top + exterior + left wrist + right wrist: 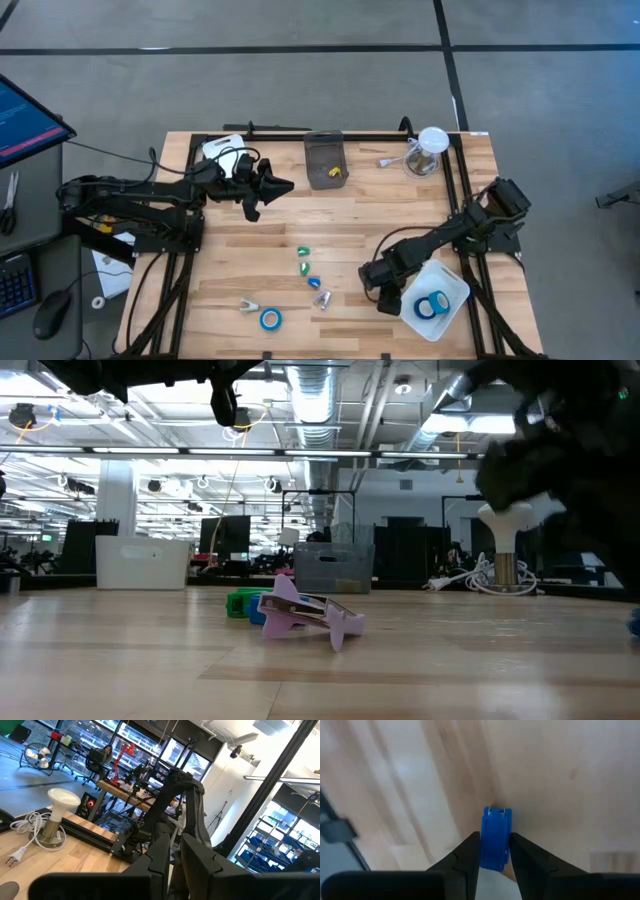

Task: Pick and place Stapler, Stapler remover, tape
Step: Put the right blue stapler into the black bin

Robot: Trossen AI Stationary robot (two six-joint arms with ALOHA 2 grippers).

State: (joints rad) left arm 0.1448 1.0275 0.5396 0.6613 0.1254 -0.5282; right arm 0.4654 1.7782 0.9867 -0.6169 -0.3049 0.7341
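My right gripper (385, 298) is near the table's near right, beside a white tray (455, 285), and is shut on a blue staple remover. Blue tape (432, 306) lies in the tray, and another blue roll (270, 319) lies flat near the near edge. Several small staple removers lie mid-table: a green one (303, 250), a blue one (305, 268) and a pinkish one (305, 618). My left gripper (278, 186) hangs shut above the far middle of the table, touching nothing. My right gripper pinches the blue staple remover between its two fingers, one finger (465, 857) on each side. The fingers come from above, pointing down. The staple remover is held between them over the wood beside the tray; whether it touches the table I cannot tell.
A dark bin (324, 160) with a yellow item in it stands at the far middle. A lamp-like thing with a white cord (428, 148) is at the far right, and a white container (222, 148) at the far left. Bare wood lies between the removers and the far bins.
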